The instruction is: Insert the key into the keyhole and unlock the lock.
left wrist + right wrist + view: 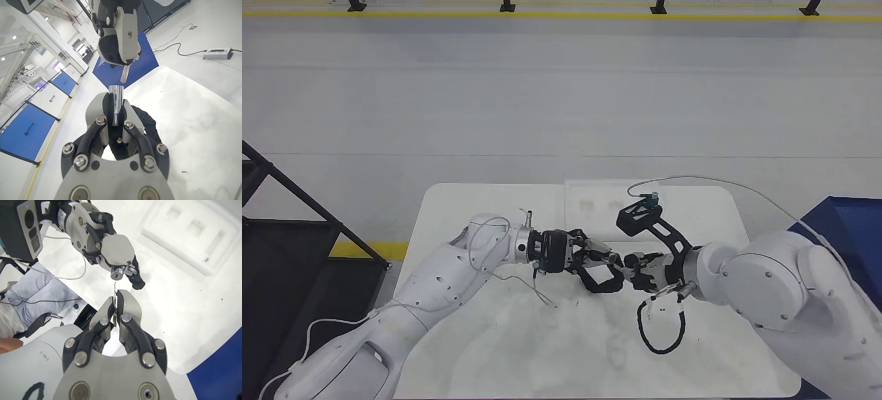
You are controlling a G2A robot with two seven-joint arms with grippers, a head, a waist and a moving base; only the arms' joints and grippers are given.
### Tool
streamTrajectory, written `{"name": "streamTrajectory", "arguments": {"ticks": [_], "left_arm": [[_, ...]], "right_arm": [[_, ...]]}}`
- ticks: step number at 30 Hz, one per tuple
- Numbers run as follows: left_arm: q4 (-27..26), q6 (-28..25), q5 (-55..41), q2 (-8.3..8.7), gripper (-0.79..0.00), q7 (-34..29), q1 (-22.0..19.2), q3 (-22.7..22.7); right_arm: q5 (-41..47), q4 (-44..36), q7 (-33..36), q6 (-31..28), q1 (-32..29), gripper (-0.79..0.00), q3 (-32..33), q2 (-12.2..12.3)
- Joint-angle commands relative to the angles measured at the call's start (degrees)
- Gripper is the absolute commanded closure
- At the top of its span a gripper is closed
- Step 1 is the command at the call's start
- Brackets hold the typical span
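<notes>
My left gripper (114, 106) is shut on a chrome cylinder lock (115, 100) with a black cable loop (145, 123) hanging from it. In the right wrist view the lock's keyhole face (116, 276) points at my right gripper (115, 296), which is shut on a thin silver key (114, 289). The key tip sits a short gap from the keyhole, roughly in line with it. From the left wrist view the key blade (124, 74) sticks out of the right gripper just beyond the lock's end. Both grippers meet above the table's middle (617, 268).
A white foam tray (191, 236) with rectangular recesses lies on the white table (492, 340) behind the grippers. A second black cable loop (660, 330) hangs under the right wrist. A blue panel (842, 225) stands beside the table's right edge.
</notes>
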Motion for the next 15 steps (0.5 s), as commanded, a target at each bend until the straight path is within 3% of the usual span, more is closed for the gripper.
{"name": "streamTrajectory", "arguments": {"ticks": [1,15], "left_arm": [[-0.11,0.45,1.63,0.11,0.0,1.3,-0.45,0.34],[0.03,0.83,4.07,0.14,0.0,2.81,-1.46,1.59]], "right_arm": [[1.0,0.63,0.26,-0.25,0.59,0.0,-0.38,0.12],[5.4,1.42,0.57,-0.56,4.31,0.0,-2.72,1.08]]}}
